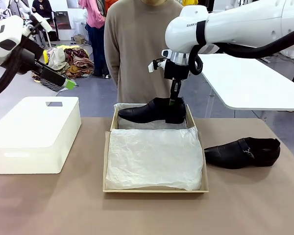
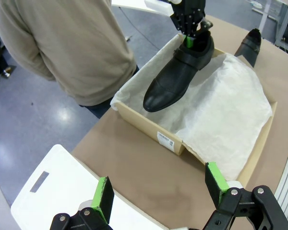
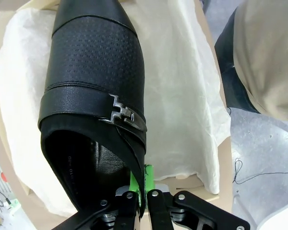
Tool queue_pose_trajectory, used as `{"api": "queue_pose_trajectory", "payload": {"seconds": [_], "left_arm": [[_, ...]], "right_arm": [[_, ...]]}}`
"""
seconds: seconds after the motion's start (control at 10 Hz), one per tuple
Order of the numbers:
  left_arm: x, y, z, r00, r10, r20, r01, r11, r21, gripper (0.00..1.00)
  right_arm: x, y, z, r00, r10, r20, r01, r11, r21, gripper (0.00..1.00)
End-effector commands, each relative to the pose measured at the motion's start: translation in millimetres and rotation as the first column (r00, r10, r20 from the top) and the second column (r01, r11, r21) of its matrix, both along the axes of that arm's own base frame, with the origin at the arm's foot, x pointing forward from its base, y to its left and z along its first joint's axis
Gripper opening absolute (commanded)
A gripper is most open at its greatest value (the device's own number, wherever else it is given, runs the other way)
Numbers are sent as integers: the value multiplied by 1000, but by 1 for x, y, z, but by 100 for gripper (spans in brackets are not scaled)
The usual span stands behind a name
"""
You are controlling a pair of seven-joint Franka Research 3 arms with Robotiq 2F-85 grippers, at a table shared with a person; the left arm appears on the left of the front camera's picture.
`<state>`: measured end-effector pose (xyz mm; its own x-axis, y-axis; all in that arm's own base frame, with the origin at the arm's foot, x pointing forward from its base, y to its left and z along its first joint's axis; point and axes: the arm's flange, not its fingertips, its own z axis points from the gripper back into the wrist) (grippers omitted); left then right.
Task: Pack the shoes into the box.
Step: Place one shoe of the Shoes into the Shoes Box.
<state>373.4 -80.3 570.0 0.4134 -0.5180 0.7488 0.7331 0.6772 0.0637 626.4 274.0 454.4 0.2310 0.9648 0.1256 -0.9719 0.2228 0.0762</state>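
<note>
One glossy black shoe [image 1: 148,111] hangs over the far end of the tan cardboard box [image 1: 155,191], toe pointing to picture left. My right gripper [image 1: 174,101] is shut on the shoe's heel collar [image 3: 134,158], next to the strap buckle [image 3: 122,115]. White tissue paper [image 1: 154,156] covers the inside of the box. The other shoe [image 1: 242,152] lies on the table to the right of the box. My left gripper [image 2: 160,189] is open and holds nothing, raised at the far left [image 1: 67,84] over the table's left end. It looks down on the box [image 2: 149,127] and the held shoe [image 2: 177,76].
A white rounded plastic box [image 1: 34,132] stands on the brown table left of the cardboard box. A person in a beige sweater [image 1: 139,49] stands close behind the far edge. A white table [image 1: 255,83] sits at the back right.
</note>
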Motion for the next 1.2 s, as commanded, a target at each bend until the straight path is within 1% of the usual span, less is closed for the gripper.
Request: {"api": "queue_pose_trajectory", "payload": {"seconds": [0.0,0.2,0.4,0.8,1.1], "left_arm": [[0,1,-2,1000,-10,3,10,1000,-12,100],[0,1,-2,1000,-10,3,10,1000,-12,100],[0,1,-2,1000,-10,3,10,1000,-12,100],[0,1,-2,1000,-10,3,10,1000,-12,100],[0,1,-2,1000,-10,3,10,1000,-12,100]], "right_arm": [[7,3,-4,1000,-5,24,5,1000,0,0],[8,4,-14,999,29,20,-28,1000,-6,0],[10,3,-27,1000,27,14,-27,999,-19,0],[13,8,-50,996,82,29,-80,996,-47,0],[16,11,-62,994,104,26,-102,993,-58,0]]}}
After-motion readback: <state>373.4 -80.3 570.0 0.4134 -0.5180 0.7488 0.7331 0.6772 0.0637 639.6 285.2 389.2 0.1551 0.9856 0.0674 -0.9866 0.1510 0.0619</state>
